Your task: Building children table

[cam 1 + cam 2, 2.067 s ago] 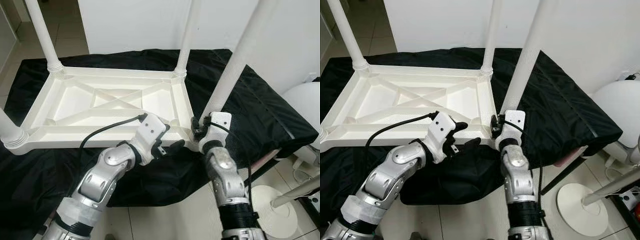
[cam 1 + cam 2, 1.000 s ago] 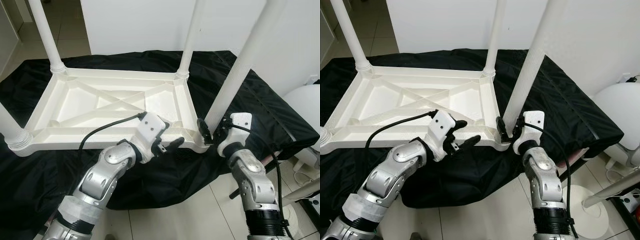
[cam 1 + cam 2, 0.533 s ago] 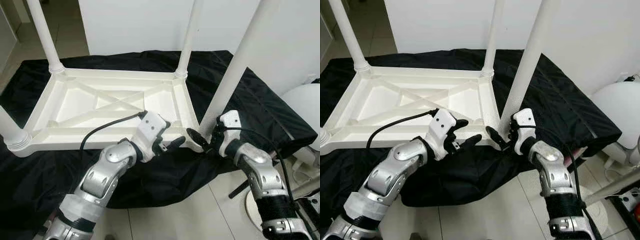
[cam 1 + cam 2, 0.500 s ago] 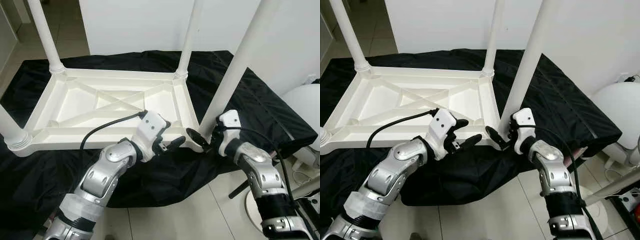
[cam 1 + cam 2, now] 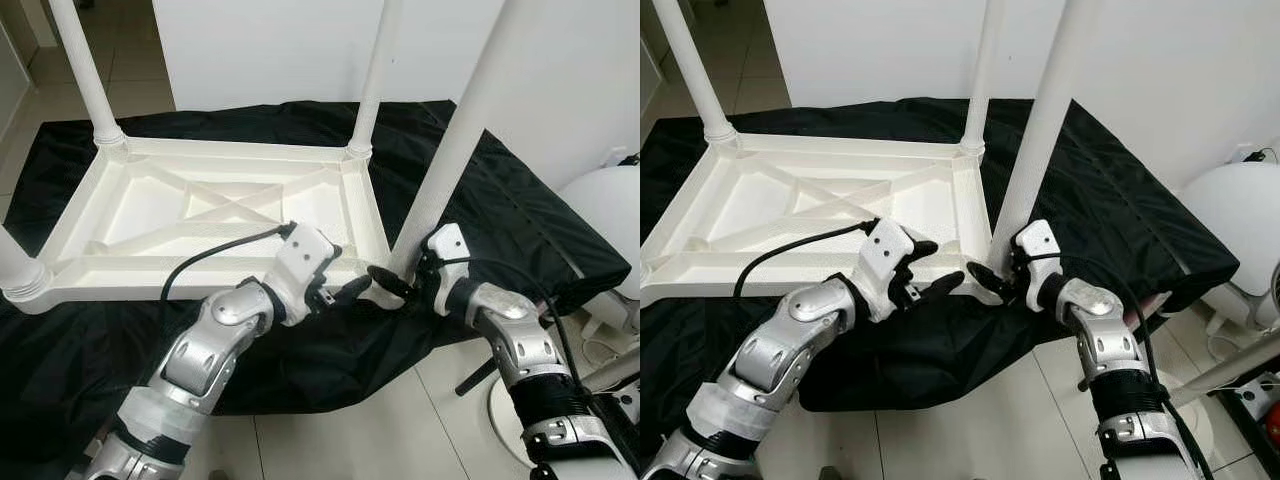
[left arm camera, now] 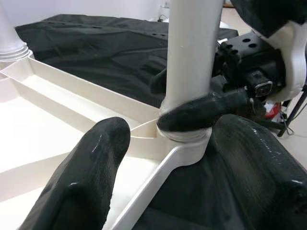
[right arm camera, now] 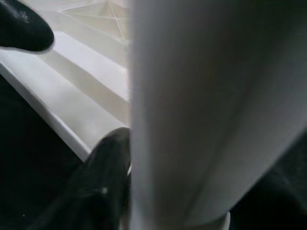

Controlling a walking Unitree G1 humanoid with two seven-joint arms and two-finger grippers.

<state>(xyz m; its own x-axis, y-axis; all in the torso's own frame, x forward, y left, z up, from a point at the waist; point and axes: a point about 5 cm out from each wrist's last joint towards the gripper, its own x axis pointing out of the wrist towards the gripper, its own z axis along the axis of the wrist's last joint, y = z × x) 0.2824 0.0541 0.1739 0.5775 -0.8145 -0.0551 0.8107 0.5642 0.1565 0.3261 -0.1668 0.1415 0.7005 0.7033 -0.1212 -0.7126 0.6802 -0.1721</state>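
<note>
A white plastic children's table (image 5: 230,150) lies upside down on a black cloth (image 5: 500,210), its legs pointing up. My right gripper (image 5: 392,282) is shut on the base of the near-right leg (image 5: 450,150), where it meets the corner socket. One of its fingers (image 6: 206,110) curls round the collar in front. My left gripper (image 5: 345,272) stands open at the table's near edge, just left of that corner, holding nothing. In the right wrist view the leg (image 7: 201,110) is very close, with one finger (image 7: 100,187) beside it.
The far-left leg (image 5: 85,70), the far-right leg (image 5: 375,70) and the near-left leg (image 5: 12,270) stand upright. A white rounded object (image 5: 610,210) and a white stand (image 5: 1240,365) are at the right. A white wall is close behind, and tiled floor lies in front.
My right wrist has swung from in front of the near-right leg round to its right side and lower, still gripping the leg's base. The left gripper has stayed open by the edge.
</note>
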